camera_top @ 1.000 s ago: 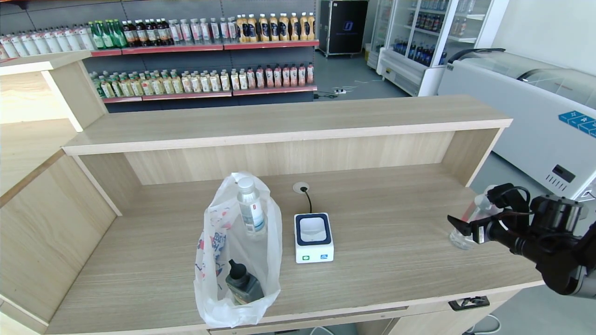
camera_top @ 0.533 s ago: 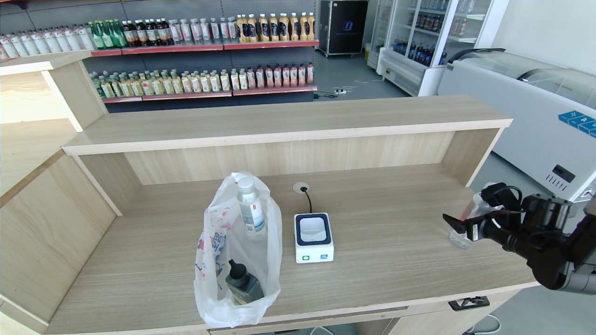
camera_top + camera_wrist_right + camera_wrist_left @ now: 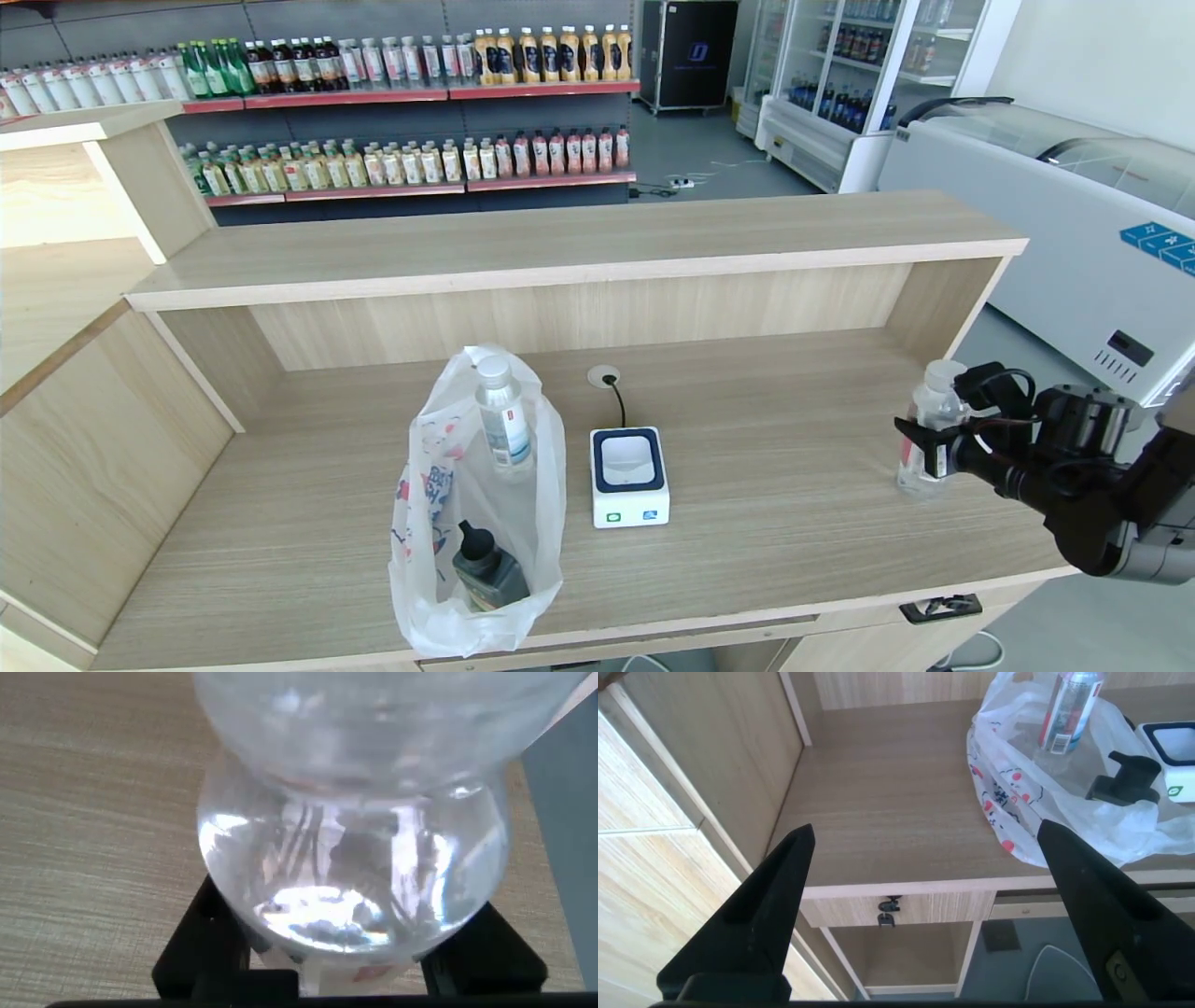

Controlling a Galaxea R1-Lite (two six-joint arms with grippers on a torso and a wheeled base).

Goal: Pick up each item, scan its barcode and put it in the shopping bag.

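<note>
A clear water bottle (image 3: pixel 922 439) stands upright on the wooden counter (image 3: pixel 794 504), near its right edge. My right gripper (image 3: pixel 936 437) is closing on the bottle around its middle. In the right wrist view, the bottle (image 3: pixel 350 840) bulges between the two black fingers (image 3: pixel 201 947). The white shopping bag (image 3: pixel 434 523) stands open at the counter's centre-left, holding a clear bottle (image 3: pixel 504 425) and a dark bottle (image 3: pixel 487 571). My left gripper (image 3: pixel 924 905) hangs open off the counter's front left corner, with the bag (image 3: pixel 1018 812) beyond it.
A white barcode scanner (image 3: pixel 628 476) sits right of the bag, its cable running to a grommet (image 3: pixel 604 376). A raised ledge (image 3: pixel 579 247) walls the counter's back and left side. Bare wood lies between the scanner and the bottle. Drink shelves and freezers stand behind.
The right gripper has shifted slightly left and is closing on the clear bottle. The bottle, leaning before, now stands upright. The bag, the scanner and the camera have not moved.
</note>
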